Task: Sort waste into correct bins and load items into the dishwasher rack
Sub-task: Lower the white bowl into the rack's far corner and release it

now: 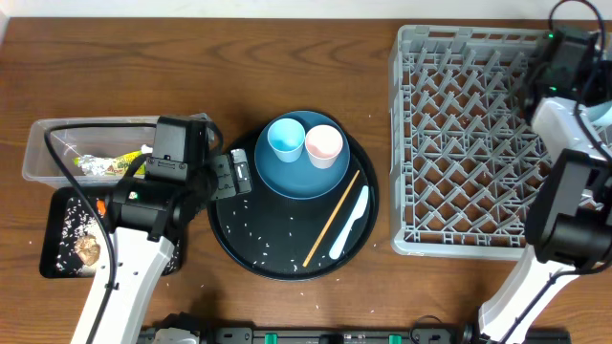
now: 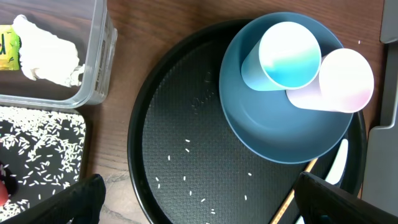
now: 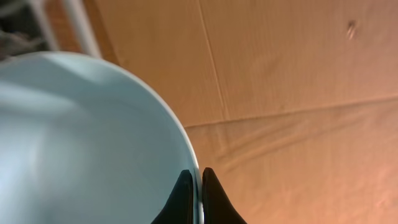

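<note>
The step in hand looks like loading the rack: the right gripper is pressed together on the rim of the one white bowl, by the right edge of the single grey dishwasher rack, and next needs a slot between pegs. The left gripper hangs spread beside one dark-blue plate carrying two cups, light-blue and pink. One chopstick and one white utensil lie on the round black tray.
</note>
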`<state>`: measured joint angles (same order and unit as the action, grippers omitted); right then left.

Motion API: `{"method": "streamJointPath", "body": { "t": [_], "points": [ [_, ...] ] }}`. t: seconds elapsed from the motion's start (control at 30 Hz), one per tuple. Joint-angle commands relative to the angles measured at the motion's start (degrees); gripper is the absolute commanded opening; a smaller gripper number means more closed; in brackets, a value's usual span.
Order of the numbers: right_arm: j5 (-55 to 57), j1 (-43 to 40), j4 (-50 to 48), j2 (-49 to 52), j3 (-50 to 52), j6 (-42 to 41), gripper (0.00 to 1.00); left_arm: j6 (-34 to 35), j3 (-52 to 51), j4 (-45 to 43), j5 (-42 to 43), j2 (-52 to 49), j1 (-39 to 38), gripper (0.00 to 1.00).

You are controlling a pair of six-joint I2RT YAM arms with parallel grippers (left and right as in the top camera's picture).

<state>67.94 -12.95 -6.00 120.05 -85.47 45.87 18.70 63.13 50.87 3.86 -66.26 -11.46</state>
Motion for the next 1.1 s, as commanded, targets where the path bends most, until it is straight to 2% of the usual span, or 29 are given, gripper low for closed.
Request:
{"method": "streamJointPath", "body": {
  "t": [0.0,0.17,0.27,0.6,0.87,0.93,0.97,1.0,1.07],
  "points": [
    [-3.1,2.9,-0.5,3.0,0.5,6.2,0.01,0.5,0.5,0.1,-0.9,0.0,0.2,0.98],
    [-1.7,2.1,-5.4,3.0,0.5,17.7,0.01,0.5,0.5,0.1,-0.9,0.0,0.2,0.98],
    [-1.7,2.3,-5.3,3.0,0.5,18.5,0.01,0.5,0.5,0.1,-0.9,0.0,0.2,0.98],
    [-3.7,6.7,-1.7,3.0,0.5,16.0,0.01,0.5,0.5,0.1,-0.9,0.0,0.2,0.98],
    [-4.5,10.2,5.8,3.0,0.5,4.2,0.01,0.5,0.5,0.1,-0.9,0.0,0.2,0.98],
    [-4.5,11.1,5.7,3.0,0.5,4.3,0.09,0.5,0.5,0.1,-0.9,0.0,0.2,0.98],
    [-4.5,11.7,5.6,3.0,0.5,4.3,0.18,0.5,0.5,0.1,-0.9,0.0,0.2,0.98],
    [-4.4,12.2,5.6,3.0,0.5,4.3,0.39,0.5,0.5,0.1,-0.9,0.0,0.2,0.98],
    [-4.3,13.6,5.5,3.0,0.5,4.4,0.62,0.5,0.5,0.1,-0.9,0.0,0.2,0.98]
  ]
}}
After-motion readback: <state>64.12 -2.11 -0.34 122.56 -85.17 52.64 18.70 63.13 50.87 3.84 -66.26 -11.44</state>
